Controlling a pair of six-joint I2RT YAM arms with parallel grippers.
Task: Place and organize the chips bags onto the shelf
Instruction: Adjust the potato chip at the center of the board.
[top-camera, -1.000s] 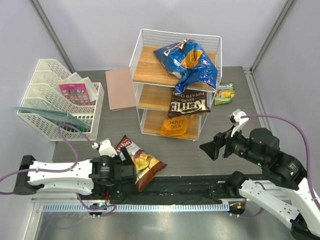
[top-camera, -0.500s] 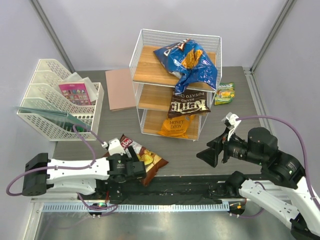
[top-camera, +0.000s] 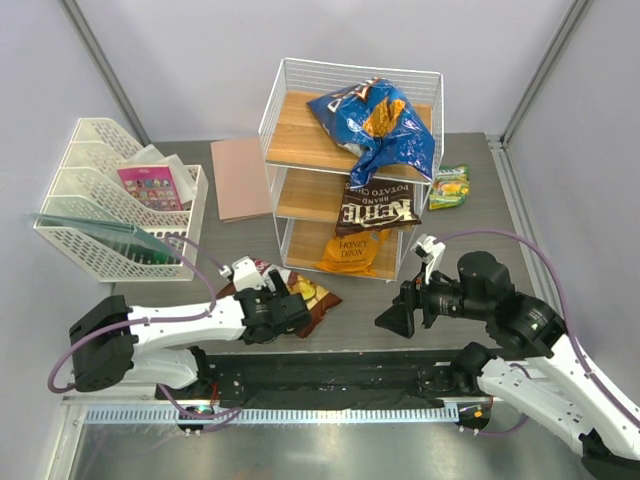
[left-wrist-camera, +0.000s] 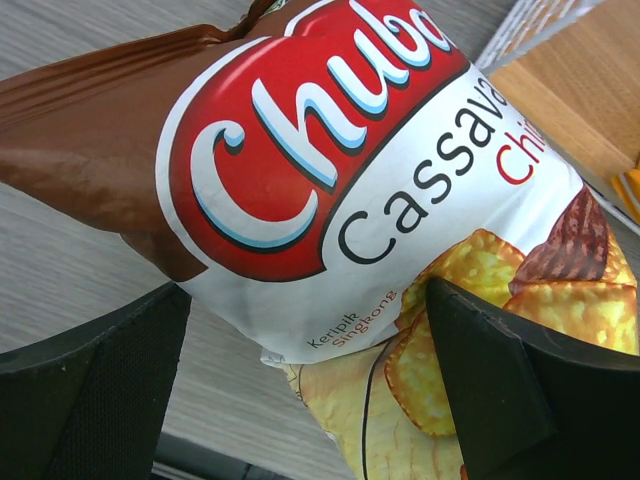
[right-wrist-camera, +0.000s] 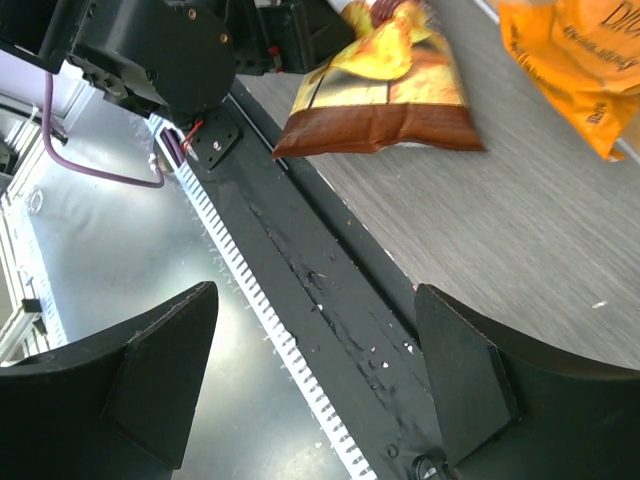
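Reaching across the counter (top-camera: 470, 235), the left hand (top-camera: 288, 308) is over the brown-and-white cassava chips bag (top-camera: 315, 298). Its jaws stand wide, one finger beside the pack, the other over its printed face, and the wrist view shows no pinch on the foil. The bag lies flat on the counter, near the lower left front corner of the shelf (top-camera: 300, 150).

The step in hand looks like the pick-up of a fourth bag. Three already sit on the wire rack: the blue Doritos bag (top-camera: 375, 120) slumped over the front of the top board, the dark brown Kettle bag (top-camera: 378, 210) hanging out of the middle tier, and the orange Honey Dijon bag (top-camera: 350, 250) leaning out of the bottom one. A small green-yellow bag (top-camera: 450, 187) waits on the counter just beside the rack's right side.

The next move probably calls for closing on enough of the crinkly film to hold, then lifting the bag clear of the counter and finding a tier with room, since all three bags spill forward.

The right hand (top-camera: 392, 318) hangs wide and empty over the near edge of the counter.

Up close the cassava bag is glossy and puffed – a brown top, a white panel with a red oval logo, and golden chips pictured below
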